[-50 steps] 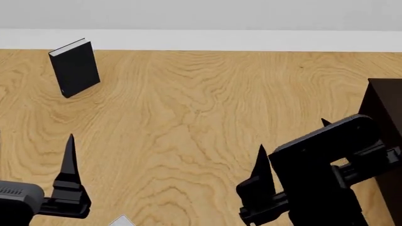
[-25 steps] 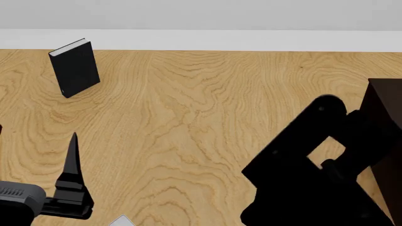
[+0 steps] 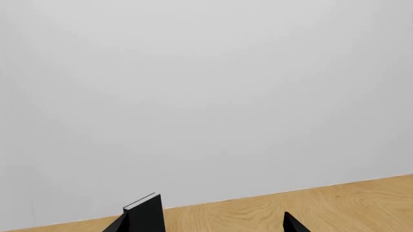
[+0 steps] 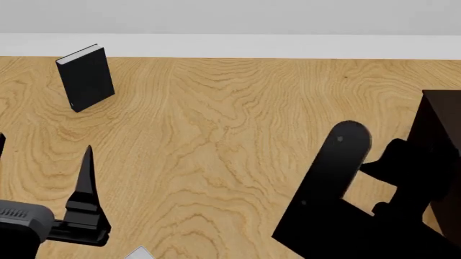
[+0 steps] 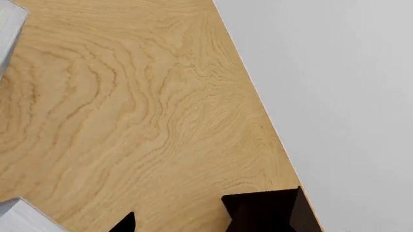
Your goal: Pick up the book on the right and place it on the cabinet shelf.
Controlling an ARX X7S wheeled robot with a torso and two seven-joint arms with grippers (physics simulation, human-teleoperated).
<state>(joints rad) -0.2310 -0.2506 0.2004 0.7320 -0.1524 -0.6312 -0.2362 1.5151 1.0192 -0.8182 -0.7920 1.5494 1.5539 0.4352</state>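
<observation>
Two light-grey book parts show in the right wrist view. The book [image 5: 18, 217] is the one lying nearer the dark cabinet [image 5: 268, 212]; the other grey book [image 5: 9, 24] lies farther off. My right gripper [image 5: 206, 227] is open over bare floor between that book and the cabinet, holding nothing. One fingertip [image 5: 125, 223] shows, the other blends into the cabinet. In the head view my right arm [image 4: 338, 183] hides its own fingers, beside the cabinet [image 4: 441, 124]; no shelf board is visible. My left gripper [image 4: 43, 164] is open and empty.
A small black book [image 4: 85, 78] stands upright on the wooden floor near the white wall, ahead of my left gripper [image 3: 205, 227]; the same black book [image 3: 145, 215] appears in the left wrist view. A light-grey corner [image 4: 140, 252] peeks in at the head view's bottom edge.
My right arm has rolled and swung toward the cabinet; its two fingers, visible a second ago, are now hidden behind the arm. The left gripper drifted slightly. The black book stayed put.
</observation>
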